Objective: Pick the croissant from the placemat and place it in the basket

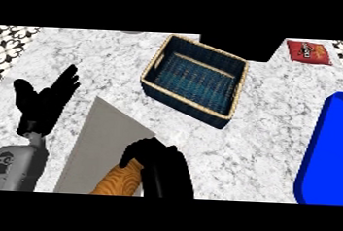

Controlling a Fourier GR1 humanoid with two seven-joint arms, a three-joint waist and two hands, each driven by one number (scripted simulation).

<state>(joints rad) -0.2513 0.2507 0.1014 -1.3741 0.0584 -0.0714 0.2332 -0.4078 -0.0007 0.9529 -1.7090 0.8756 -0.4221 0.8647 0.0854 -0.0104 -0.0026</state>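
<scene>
Head view | right hand (165, 163) curled round croissant (117, 183) over placemat (94, 143) | left hand (42, 106) resting, fingers straight | basket (185, 104) well apart

We are looking down at a table (266, 141) of white and grey marbled stone. At about 12 o'clock a square basket (181, 103) of dark blue weave with a tan rim is sitting on it, turned at an angle. At 7 o'clock a plain grey placemat (101, 143) is lying flat, running out of view at the lower edge. At 3 o'clock a bright blue flat thing (334, 149) is showing, cut by the edge. At 2 o'clock a small red packet (308, 51) is lying well apart from the basket.
</scene>
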